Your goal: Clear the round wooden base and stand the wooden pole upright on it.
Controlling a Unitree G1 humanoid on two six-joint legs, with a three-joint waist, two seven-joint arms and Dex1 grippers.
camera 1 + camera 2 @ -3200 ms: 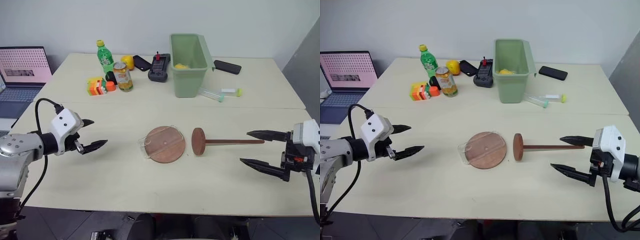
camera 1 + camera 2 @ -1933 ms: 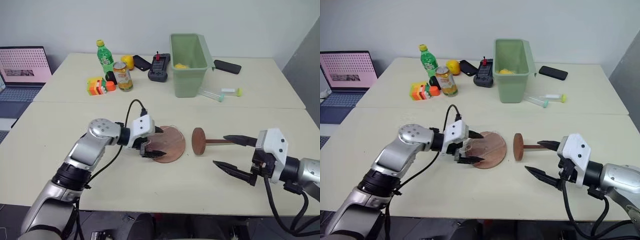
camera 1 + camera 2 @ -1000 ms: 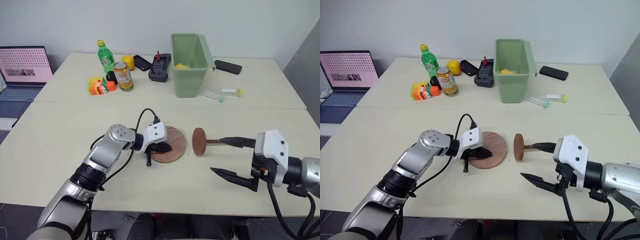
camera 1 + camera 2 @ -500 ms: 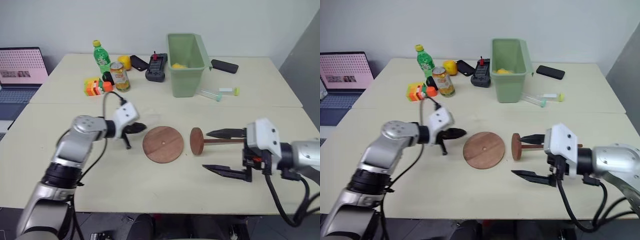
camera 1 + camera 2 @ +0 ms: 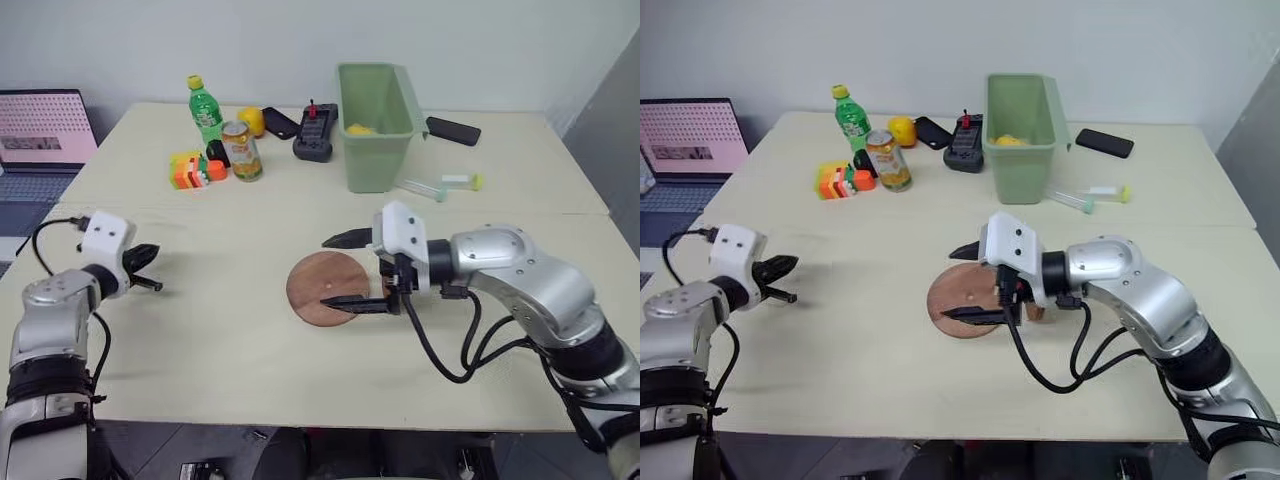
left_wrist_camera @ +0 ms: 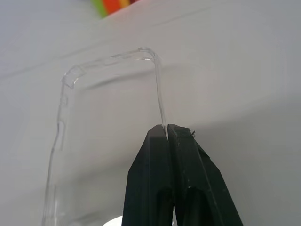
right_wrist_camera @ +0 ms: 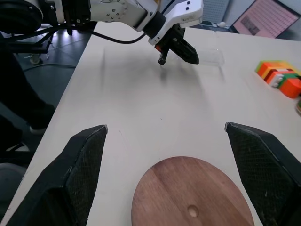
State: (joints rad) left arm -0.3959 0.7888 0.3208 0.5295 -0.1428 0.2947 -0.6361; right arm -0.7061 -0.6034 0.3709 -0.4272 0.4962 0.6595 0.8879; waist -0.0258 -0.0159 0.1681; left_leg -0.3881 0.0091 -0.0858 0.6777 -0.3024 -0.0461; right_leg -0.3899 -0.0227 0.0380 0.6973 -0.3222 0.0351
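On cream table (image 5: 250, 330) (cluttered far end).

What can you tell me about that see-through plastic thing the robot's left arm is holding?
The clear plastic case looks like a thin, transparent phone cover: a flat back, a low raised rim, rounded corners and a small cutout in one edge. The left end effector is shut on its rim, pinching one long side between two black fingers. It is held out over the pale table, off to the robot's left, apart from the round wooden base.

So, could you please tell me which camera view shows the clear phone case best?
The left wrist view: the clear phone case is outlined close up, its edge pinched by the left end effector. The right wrist view shows it faintly; the eye views barely register it.
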